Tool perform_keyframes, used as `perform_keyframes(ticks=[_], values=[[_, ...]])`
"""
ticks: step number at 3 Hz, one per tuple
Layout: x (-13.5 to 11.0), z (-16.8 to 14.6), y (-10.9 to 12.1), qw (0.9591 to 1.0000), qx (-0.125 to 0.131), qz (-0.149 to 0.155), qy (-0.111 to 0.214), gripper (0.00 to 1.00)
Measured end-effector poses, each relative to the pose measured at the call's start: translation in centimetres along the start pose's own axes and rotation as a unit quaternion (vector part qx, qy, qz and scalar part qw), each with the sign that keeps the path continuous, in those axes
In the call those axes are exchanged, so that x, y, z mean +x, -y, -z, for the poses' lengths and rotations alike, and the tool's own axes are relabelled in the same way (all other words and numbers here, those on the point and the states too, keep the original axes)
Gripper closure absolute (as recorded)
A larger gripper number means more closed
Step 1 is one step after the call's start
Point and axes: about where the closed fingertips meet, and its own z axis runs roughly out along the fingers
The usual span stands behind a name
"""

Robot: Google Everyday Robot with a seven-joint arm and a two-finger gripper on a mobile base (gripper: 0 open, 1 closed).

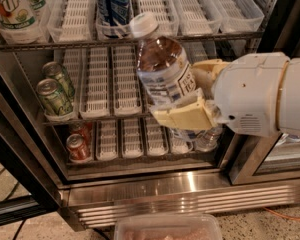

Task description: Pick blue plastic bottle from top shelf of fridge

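Note:
The blue plastic bottle (162, 66) has a white cap, brown tea and a white and dark-blue label. My gripper (192, 96) is shut on its lower half and holds it tilted in the air, out in front of the fridge (155, 194), level with the middle rack. One cream finger (182, 115) lies across the bottle's front, the other shows behind it. The top shelf (140, 36) with its white slotted lane trays is above and behind the bottle.
A blue Pepsi bottle (112, 4) and a 7UP bottle (15, 9) stand on the top shelf. Green cans (55, 91) sit on the middle rack, red cans (79, 144) and a clear bottle (207, 139) on the bottom rack. A plastic container (167, 227) lies below.

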Motion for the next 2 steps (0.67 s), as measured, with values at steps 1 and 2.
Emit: perform_keyframes(ticks=[1, 2], values=[[-0.55, 0.21, -2.97, 0.9979, -0.062, 0.006, 0.02, 1.0], [-0.8, 0.3, -3.77, 0.9969, -0.076, 0.01, 0.021, 1.0]])
